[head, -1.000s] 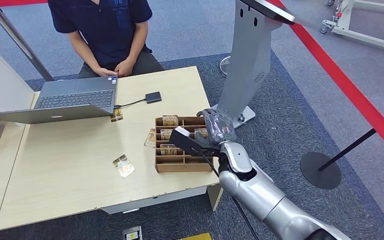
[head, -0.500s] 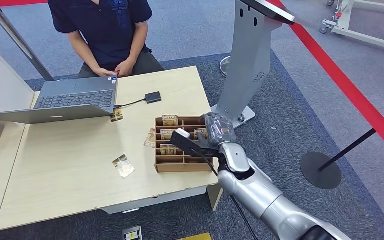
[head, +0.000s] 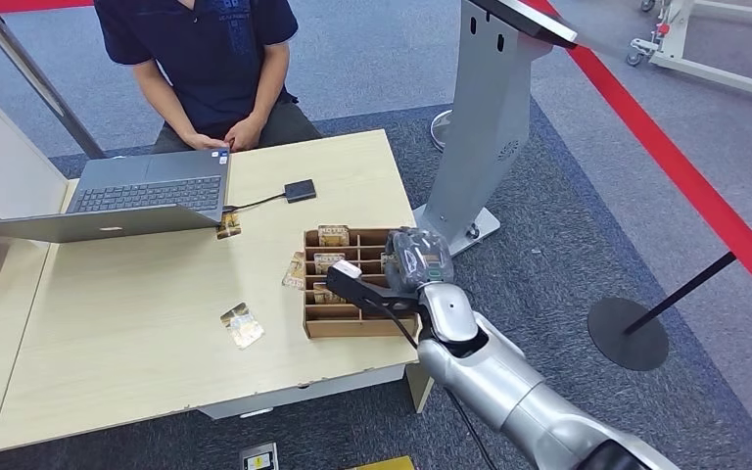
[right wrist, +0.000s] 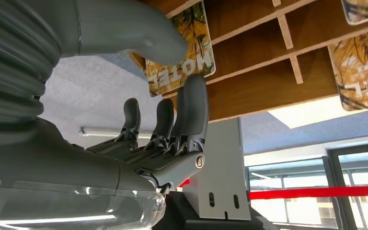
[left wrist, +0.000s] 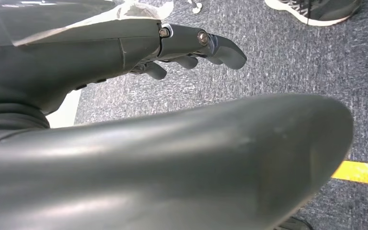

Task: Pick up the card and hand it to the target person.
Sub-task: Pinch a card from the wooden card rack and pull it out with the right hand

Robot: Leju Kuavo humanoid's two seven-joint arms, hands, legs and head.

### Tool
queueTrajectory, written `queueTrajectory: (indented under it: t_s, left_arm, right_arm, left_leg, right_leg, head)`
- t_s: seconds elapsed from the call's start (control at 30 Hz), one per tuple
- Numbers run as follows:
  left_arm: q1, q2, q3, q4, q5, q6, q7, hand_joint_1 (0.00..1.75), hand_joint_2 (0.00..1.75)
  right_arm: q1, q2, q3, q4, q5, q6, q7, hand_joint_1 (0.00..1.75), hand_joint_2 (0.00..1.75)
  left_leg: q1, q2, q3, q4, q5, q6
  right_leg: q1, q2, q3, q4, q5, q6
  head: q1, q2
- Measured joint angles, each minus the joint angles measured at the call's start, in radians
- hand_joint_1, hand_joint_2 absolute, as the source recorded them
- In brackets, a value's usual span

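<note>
A wooden card rack [head: 357,328] stands at the table's right front with several brown hotel cards [head: 333,235] upright in its slots. My right hand [head: 416,259], wrapped in clear plastic, hovers low over the rack's right side. In the right wrist view its thumb [right wrist: 139,33] and one fingertip [right wrist: 195,96] lie at the edges of a yellow-brown card [right wrist: 184,72] in a slot, with a gap between them and the card's face showing. The target person [head: 206,59] sits at the table's far side, hands together. My left hand [left wrist: 182,45] hangs over the carpet, holding nothing.
Loose cards [head: 242,326] lie on the table left of the rack. An open laptop [head: 147,191] and a small black box [head: 300,190] sit near the person. A grey kiosk stand [head: 490,108] rises right of the table. A person's shoe [left wrist: 316,9] is near my left hand.
My right hand has moved left and down onto the rack, closer to the cards. The person and the table items have not moved.
</note>
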Motion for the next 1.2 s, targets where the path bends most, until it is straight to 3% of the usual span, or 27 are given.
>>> queueTrajectory:
  t_s: [0.43, 0.97, 1.2]
  left_arm:
    - [0.0, 0.0, 0.0, 0.0, 0.011, 0.005, 0.004, 0.0, 0.0]
    - [0.0, 0.0, 0.0, 0.0, 0.012, 0.012, 0.008, 0.0, 0.0]
    - [0.0, 0.0, -0.001, 0.0, 0.015, 0.018, 0.009, 0.0, 0.0]
  right_arm:
    - [-0.001, 0.01, 0.002, -0.002, 0.034, -0.014, 0.005, 0.8, 1.75]
    - [0.008, 0.001, 0.001, -0.032, 0.065, -0.001, 0.025, 0.88, 1.75]
    - [0.004, 0.012, 0.001, 0.026, 0.079, -0.014, 0.019, 0.81, 1.75]
  left_leg:
    - [0.0, 0.0, 0.0, 0.0, 0.0, 0.0]
    - [0.0, 0.0, 0.0, 0.0, 0.0, 0.0]
    - [0.0, 0.0, 0.0, 0.0, 0.0, 0.0]
  right_leg:
    - [0.0, 0.0, 0.0, 0.0, 0.0, 0.0]
    - [0.0, 0.0, 0.0, 0.0, 0.0, 0.0]
    - [0.0, 0.0, 0.0, 0.0, 0.0, 0.0]
  head:
    - [0.0, 0.0]
    - [0.0, 0.0]
    - [0.0, 0.0]
